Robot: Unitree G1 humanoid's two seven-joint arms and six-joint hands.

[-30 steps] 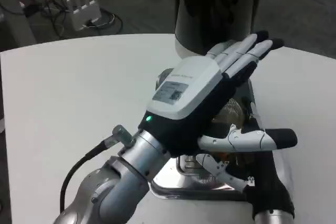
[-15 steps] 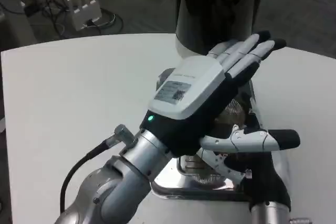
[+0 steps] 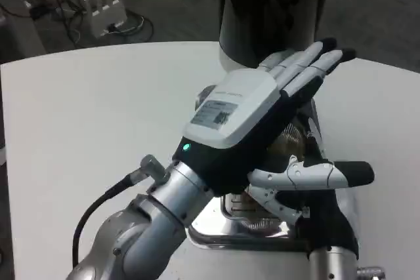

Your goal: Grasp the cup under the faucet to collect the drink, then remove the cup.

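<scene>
Our left hand (image 3: 252,119) hovers flat, fingers straight and together, over the shiny metal drip tray (image 3: 226,227); cup hidden below, can't tell where

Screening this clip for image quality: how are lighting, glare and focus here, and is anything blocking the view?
Head view: lighting is even and soft, the table bright white but not blown out; mild glare on the metal tray; focus is fair, the floor behind dimmer. The left robot hand sits close to the camera and covers most of the tray area; the right robot hand is partly hidden beneath it.
</scene>
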